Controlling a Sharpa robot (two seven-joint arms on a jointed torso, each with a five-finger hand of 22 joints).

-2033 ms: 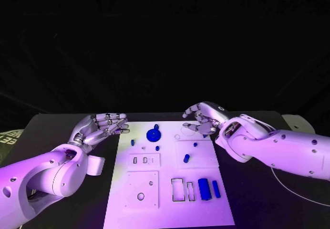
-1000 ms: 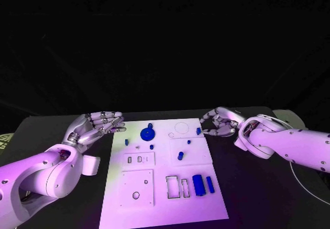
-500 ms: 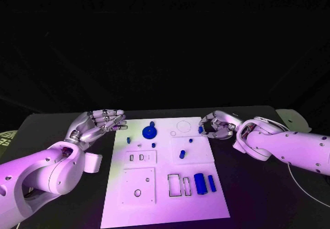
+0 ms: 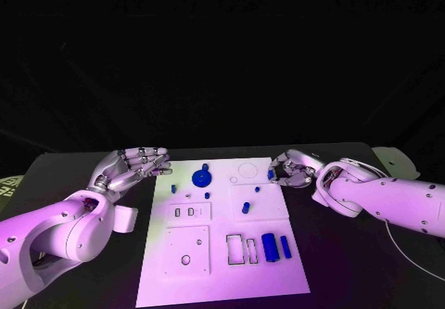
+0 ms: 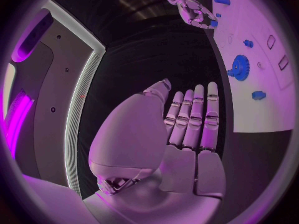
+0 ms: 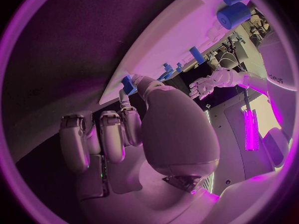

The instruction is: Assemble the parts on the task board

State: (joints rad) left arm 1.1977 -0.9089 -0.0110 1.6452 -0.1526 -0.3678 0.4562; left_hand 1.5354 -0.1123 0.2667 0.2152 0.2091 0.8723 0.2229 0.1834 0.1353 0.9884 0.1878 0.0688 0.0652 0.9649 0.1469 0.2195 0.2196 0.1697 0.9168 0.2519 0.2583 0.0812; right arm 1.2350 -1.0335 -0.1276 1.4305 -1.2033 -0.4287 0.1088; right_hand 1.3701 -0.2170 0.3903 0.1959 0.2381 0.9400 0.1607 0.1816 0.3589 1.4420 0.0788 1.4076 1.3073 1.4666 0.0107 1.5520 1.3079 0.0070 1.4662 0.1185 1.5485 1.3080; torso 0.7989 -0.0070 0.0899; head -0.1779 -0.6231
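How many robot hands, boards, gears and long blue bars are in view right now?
Robot hands: 2 (left, right)
White board: 1
Blue gear: 1
Long blue bars: 2 (thick, thin)
Total: 6

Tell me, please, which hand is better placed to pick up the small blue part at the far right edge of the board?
The right hand. Its fingers already curl beside that small blue part at the task board edge. The left hand hovers flat off the board's other side.
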